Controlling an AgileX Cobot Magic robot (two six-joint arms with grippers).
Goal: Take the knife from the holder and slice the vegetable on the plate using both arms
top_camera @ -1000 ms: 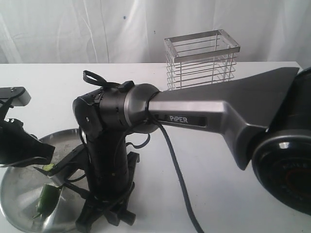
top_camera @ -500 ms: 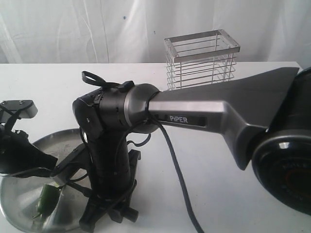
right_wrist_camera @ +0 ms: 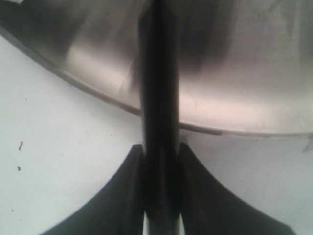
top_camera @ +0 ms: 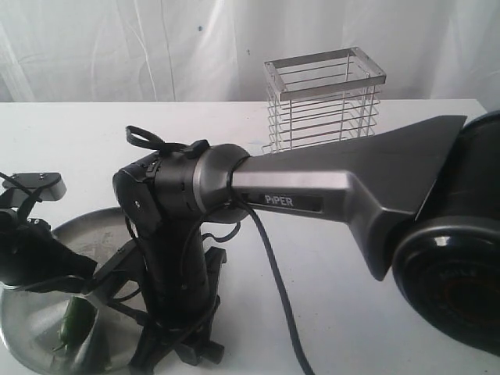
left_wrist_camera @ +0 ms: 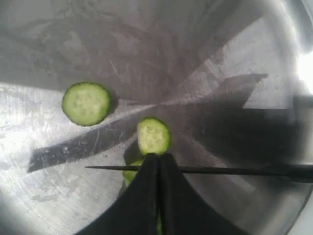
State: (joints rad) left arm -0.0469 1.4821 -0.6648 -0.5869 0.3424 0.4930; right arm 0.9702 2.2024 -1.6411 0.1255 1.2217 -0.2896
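1. Step in hand: slicing. The knife point(right_wrist_camera: 159, 122) is out of the holder point(top_camera: 324, 98), which stands well apart from both sets of jaws.
2. My right jaws are clamped on the knife's handle, which runs straight out between them. The blade reaches beyond them over the rim of the plate point(left_wrist_camera: 220, 58).
3. My left jaws are together, tips meeting. The vegetable point(left_wrist_camera: 129, 174) shows green just under and beside those tips (whether I pin it or merely rest over it, I cannot tell).
4. The blade lies edge-on right across my left tips. One slice point(left_wrist_camera: 154, 136) lies just beyond them; a second slice point(left_wrist_camera: 87, 104) lies farther off, apart from the first.
5. Judgement: the next cut calls for the blade to come down clear of my left tips. Little vegetable shows past them, so striking the jaws is the hazard.
6. Change from a second ago: my left arm point(top_camera: 39, 258) has moved farther in over the plate, now covering the pale cut end. My right arm point(top_camera: 312, 183) has shifted slightly toward it.
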